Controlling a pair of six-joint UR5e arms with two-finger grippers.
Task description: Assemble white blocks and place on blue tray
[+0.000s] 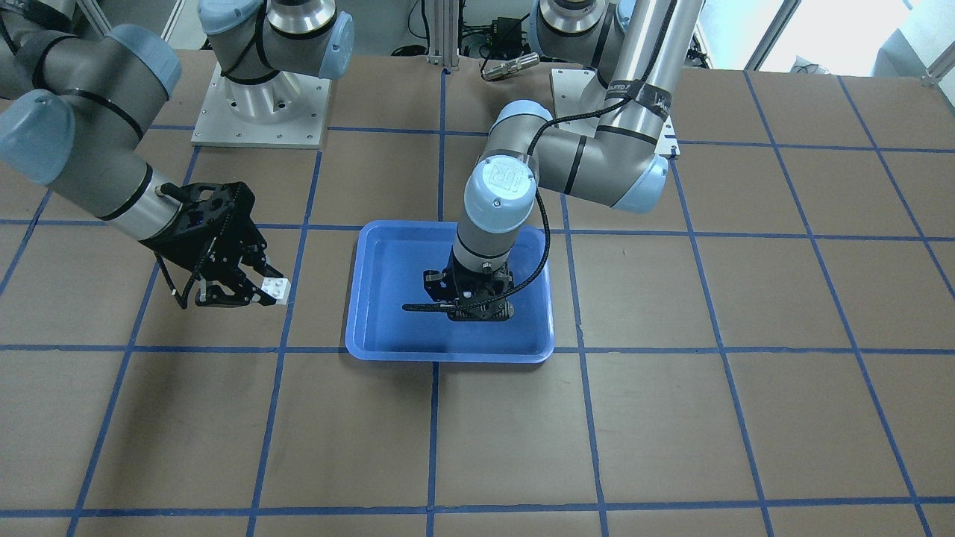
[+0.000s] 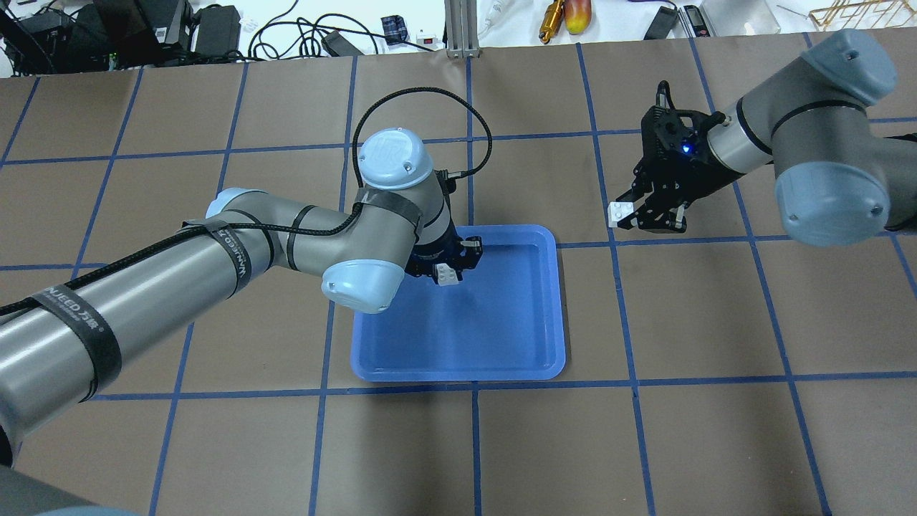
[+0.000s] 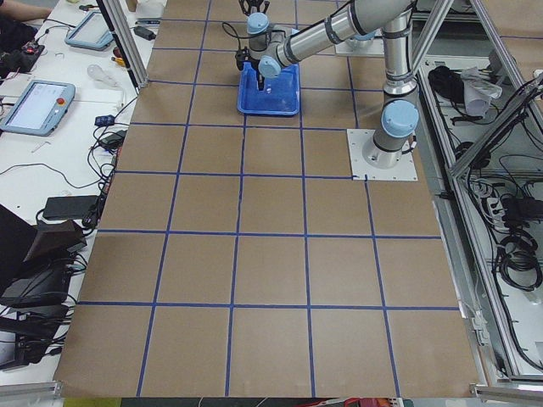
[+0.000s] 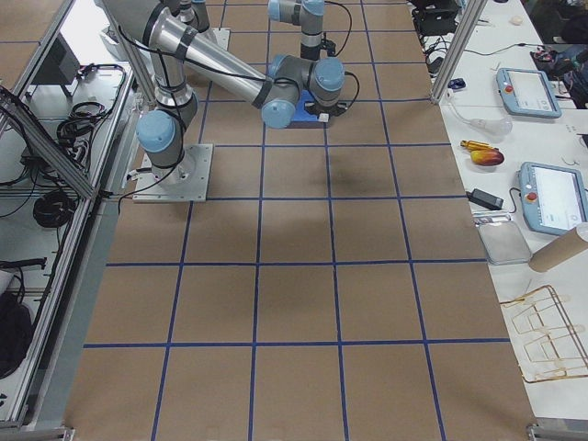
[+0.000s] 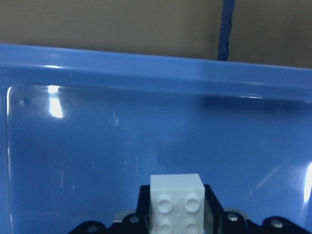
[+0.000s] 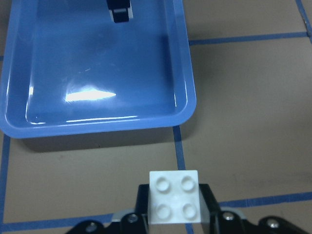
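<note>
Overhead exterior view, items listed from left to right.

1. Left arm (image 2: 143, 287): comes in from the lower left and bends at the wrist over the tray.
2. Left gripper (image 2: 445, 266): points down into the tray, its jaws closed on the first white block.
3. First white block (image 2: 447, 275): a small square studded brick pinched between the left gripper's fingers. It sits over the tray's far half, near the far rim. In the left wrist view its studs face the camera, with the tray floor behind it. Whether it touches the floor cannot be told.
4. Blue tray (image 2: 501, 351): shallow, with rounded corners, lying flat near the middle of the table.
5. Table (image 2: 716, 322): brown surface marked with a grid of blue tape.
6. Second white block (image 2: 619, 213): the same kind of brick, clamped at the tip of the right gripper. It is over bare table, outside the tray and beyond its far right corner. The two blocks are well apart and not joined.
7. Right gripper (image 2: 625, 215): tilted toward the tray, jaws clamped on the second white block.
8. Right arm (image 2: 802, 143): enters from the right edge.
</note>
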